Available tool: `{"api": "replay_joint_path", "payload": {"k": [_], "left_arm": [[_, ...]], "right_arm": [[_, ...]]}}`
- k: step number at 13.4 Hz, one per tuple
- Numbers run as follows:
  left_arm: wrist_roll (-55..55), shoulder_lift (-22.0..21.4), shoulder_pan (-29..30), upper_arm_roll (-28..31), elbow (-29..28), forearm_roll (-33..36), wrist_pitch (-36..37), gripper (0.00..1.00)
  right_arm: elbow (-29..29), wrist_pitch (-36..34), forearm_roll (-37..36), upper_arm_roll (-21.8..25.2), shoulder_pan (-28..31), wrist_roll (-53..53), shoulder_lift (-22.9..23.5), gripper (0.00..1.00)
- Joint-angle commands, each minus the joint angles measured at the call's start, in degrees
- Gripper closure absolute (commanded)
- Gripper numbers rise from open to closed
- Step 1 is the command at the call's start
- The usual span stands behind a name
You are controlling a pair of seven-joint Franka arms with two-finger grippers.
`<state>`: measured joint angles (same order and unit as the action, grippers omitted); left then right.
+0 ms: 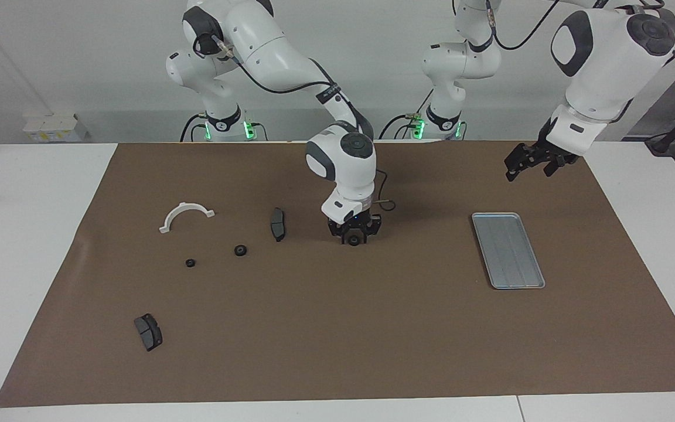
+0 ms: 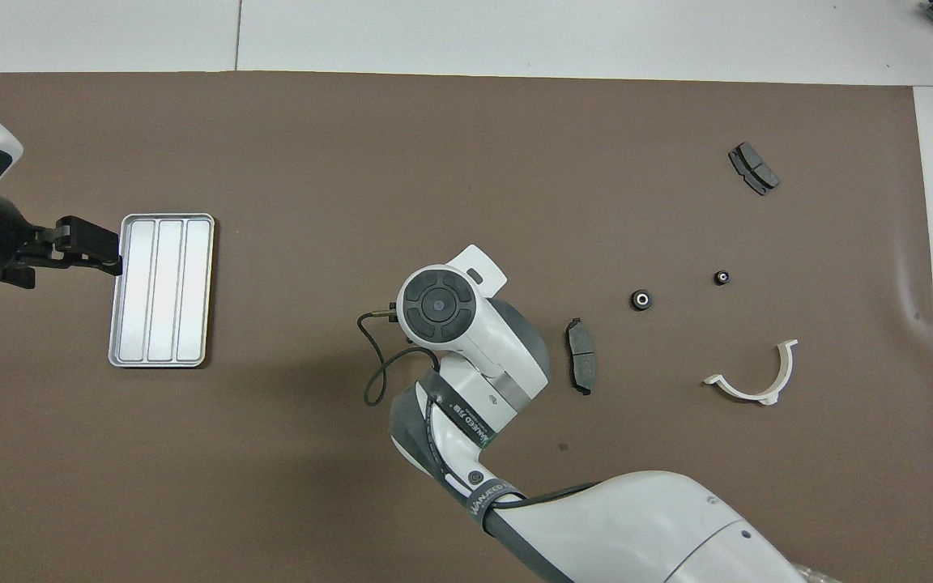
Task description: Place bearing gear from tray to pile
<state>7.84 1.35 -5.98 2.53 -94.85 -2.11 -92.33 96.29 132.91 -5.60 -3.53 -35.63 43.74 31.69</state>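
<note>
A small black bearing gear point(image 1: 353, 240) lies on the brown mat mid-table. My right gripper point(image 1: 353, 235) is down on it, its fingers closing around it. In the overhead view the right wrist point(image 2: 438, 304) hides both. The silver-grey ridged tray point(image 1: 507, 249) point(image 2: 160, 289) is bare. My left gripper point(image 1: 529, 169) point(image 2: 106, 249) hangs open and empty in the air beside the tray's robot-side end. The pile is a white half-ring bracket point(image 1: 185, 214) point(image 2: 758, 380) and two dark brake pads point(image 1: 278, 224) point(image 1: 148, 332).
Two more small black gears point(image 1: 241, 250) point(image 1: 190, 262) lie between the bracket and the brake pads, also seen from overhead point(image 2: 641, 300) point(image 2: 722, 278). A thin black cable point(image 2: 373, 364) loops off the right wrist. The brown mat point(image 1: 337, 340) covers the table.
</note>
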Motion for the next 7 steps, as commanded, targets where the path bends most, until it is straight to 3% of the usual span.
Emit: {"api": "replay_joint_path", "payload": {"k": [1, 4, 7], "left_arm": [[0.2, -1.9, 0.7, -0.6, -2.0, 0.3, -0.6, 0.0], [0.2, -1.9, 0.8, -0.6, -2.0, 0.3, -0.6, 0.0], [0.2, -1.9, 0.7, -0.6, -2.0, 0.3, -0.6, 0.0]], "right_arm": [[0.2, 0.9, -0.9, -0.1, 0.0, 1.5, 0.0, 1.0], [-0.6, 1.0, -1.2, 0.2, 0.6, 1.4, -0.1, 1.0], [-0.2, 0.8, -1.4, 0.5, 4.8, -1.3, -2.4, 1.0]]}}
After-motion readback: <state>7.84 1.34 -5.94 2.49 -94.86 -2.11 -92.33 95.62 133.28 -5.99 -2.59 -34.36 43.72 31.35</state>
